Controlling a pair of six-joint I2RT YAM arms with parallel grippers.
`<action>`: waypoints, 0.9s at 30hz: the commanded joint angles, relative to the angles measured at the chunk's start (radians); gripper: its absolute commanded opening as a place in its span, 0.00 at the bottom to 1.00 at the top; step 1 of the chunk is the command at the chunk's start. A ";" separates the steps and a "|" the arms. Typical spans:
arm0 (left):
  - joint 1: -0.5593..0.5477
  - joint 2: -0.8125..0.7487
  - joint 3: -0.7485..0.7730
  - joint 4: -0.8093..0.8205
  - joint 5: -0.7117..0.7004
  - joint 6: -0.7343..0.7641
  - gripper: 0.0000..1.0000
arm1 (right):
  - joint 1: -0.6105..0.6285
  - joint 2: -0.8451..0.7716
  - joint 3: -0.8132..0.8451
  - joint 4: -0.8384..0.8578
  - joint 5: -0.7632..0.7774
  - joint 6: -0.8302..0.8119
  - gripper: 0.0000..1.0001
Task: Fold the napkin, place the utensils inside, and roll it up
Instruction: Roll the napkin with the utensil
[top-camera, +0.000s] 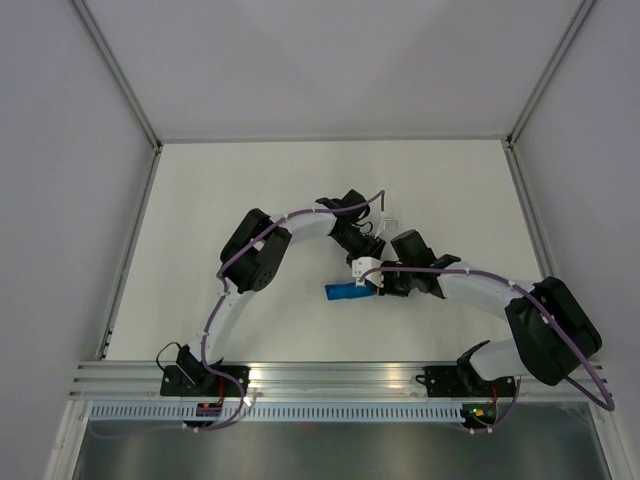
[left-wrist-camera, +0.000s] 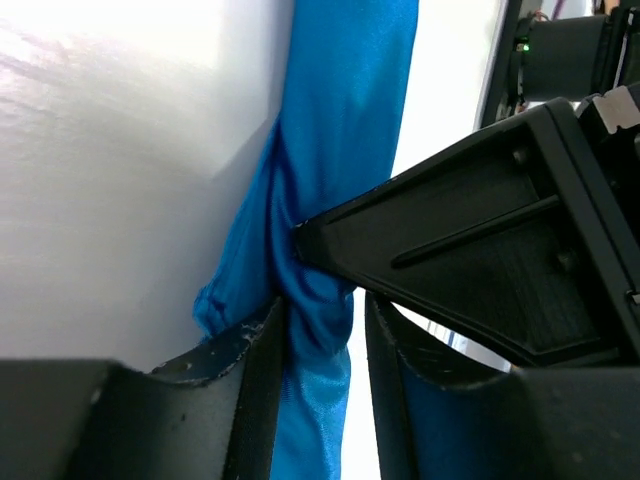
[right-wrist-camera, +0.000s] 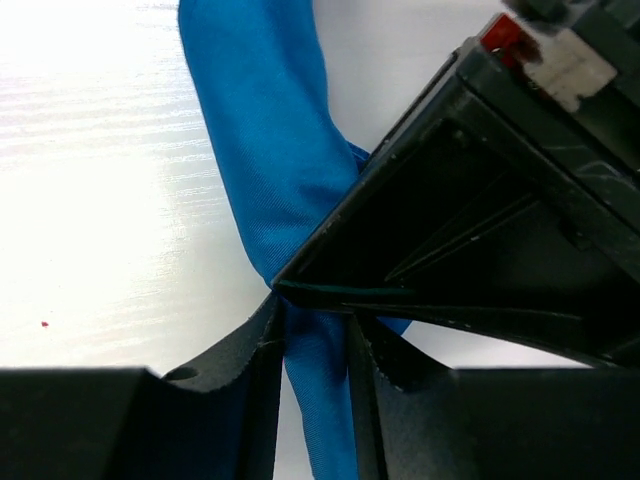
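The napkin (top-camera: 343, 292) is a narrow bright blue roll lying at the middle of the table. It also shows in the left wrist view (left-wrist-camera: 340, 120) and the right wrist view (right-wrist-camera: 260, 130). My left gripper (top-camera: 368, 264) straddles the roll near its middle; in its own view (left-wrist-camera: 320, 310) the cloth touches the left finger and a thin gap shows at the right finger. My right gripper (top-camera: 373, 284) meets it there, and in its own view (right-wrist-camera: 312, 315) its fingers pinch the cloth. The knife is hidden.
The white table (top-camera: 250, 200) is bounded by metal rails at the left, right and back. An aluminium rail (top-camera: 330, 375) with both arm bases runs along the near edge. The two grippers stand tip to tip over the roll.
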 joint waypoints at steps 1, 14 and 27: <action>0.027 -0.074 0.006 0.024 -0.145 -0.037 0.44 | 0.002 0.068 0.053 -0.182 -0.044 -0.020 0.28; 0.117 -0.376 -0.166 0.304 -0.490 -0.270 0.46 | -0.107 0.341 0.377 -0.580 -0.284 -0.140 0.27; 0.139 -0.929 -0.903 0.949 -0.942 -0.386 0.44 | -0.225 0.724 0.774 -0.967 -0.396 -0.307 0.26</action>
